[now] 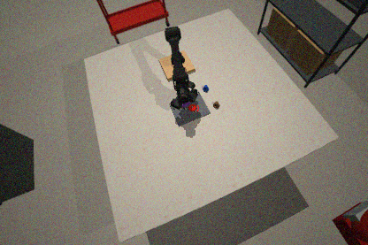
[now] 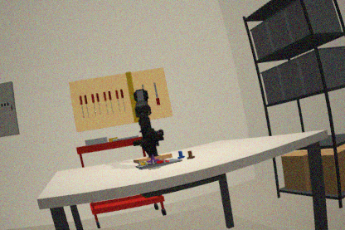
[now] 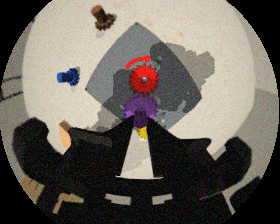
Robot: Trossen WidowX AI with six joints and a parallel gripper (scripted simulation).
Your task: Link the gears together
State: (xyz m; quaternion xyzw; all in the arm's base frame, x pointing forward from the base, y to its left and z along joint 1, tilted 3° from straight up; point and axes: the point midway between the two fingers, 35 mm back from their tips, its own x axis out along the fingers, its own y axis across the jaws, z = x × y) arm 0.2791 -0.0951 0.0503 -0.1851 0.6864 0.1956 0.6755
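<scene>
My gripper (image 3: 140,118) (image 2: 153,155) is shut on the hub of a purple gear (image 3: 141,105) (image 2: 153,159), low over the grey board (image 3: 102,75) (image 1: 189,118). In the wrist view the purple gear lies just below the red gear (image 3: 137,82) (image 1: 194,108), its edge very near the red teeth; whether it sits flat cannot be told. The yellow gear (image 3: 142,133) (image 2: 143,163) shows partly behind the fingertips; its stripe is hidden. A blue gear (image 3: 72,77) (image 1: 205,88) (image 2: 181,155) and a brown gear (image 3: 103,20) (image 1: 216,105) (image 2: 190,154) stand on the table beside the board.
A wooden board (image 1: 187,65) lies under the arm, behind the grey board. The white table (image 1: 256,126) extends around them. A red cart (image 1: 137,18) and a dark shelf (image 1: 305,11) stand beyond the table. The arm's shadow falls across the grey board.
</scene>
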